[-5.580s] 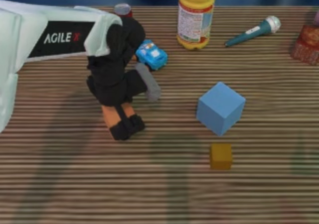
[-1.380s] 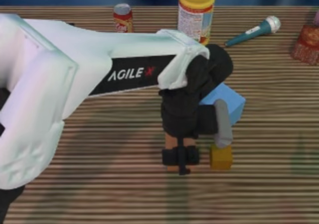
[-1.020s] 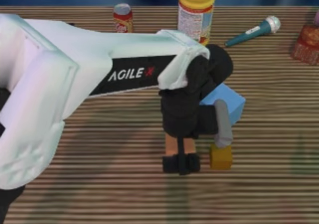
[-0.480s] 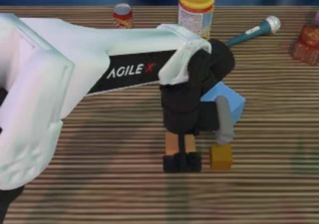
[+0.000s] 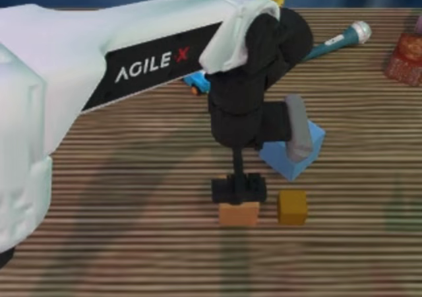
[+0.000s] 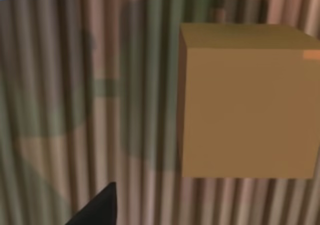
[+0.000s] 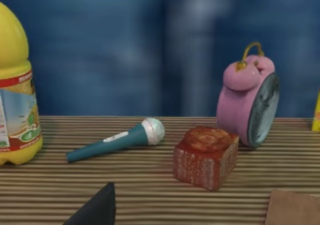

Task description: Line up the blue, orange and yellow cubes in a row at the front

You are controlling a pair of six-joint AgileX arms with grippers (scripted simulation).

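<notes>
1. Top view: the orange cube (image 5: 239, 213) is sitting on the tabletop (image 5: 132, 244) toward the front edge, a little right of the middle, with my left gripper (image 5: 239, 189) hanging directly over its rear edge.
2. I am seeing the left gripper's black fingers (image 5: 224, 190) spread wide apart above the orange cube, but I cannot tell whether they are gripping it or are parted from it.
3. The yellow cube (image 5: 292, 206) is resting just beside the orange cube on its right, apart from it by a narrow gap and roughly level with it along the front.
4. In the left wrist view the orange cube (image 6: 247, 102) is filling much of the frame, standing flat on the striped wood, with one dark fingertip (image 6: 97, 207) showing at the picture's edge.
5. The blue cube (image 5: 304, 153) is lying behind the yellow cube, turned at an angle and partly covered by my left arm (image 5: 99, 79).
6. A small blue toy car (image 5: 196, 82) is peeking out from under the arm toward the back edge.
7. A teal microphone (image 5: 339, 39) is lying near the back edge, right of the middle, and a red-brown block (image 5: 403, 58) is sitting at the back right corner.
8. The right wrist view is showing the microphone (image 7: 117, 139), the red-brown block (image 7: 206, 157), a pink alarm clock (image 7: 248, 101) and a yellow bottle (image 7: 15, 92) along the back edge.
</notes>
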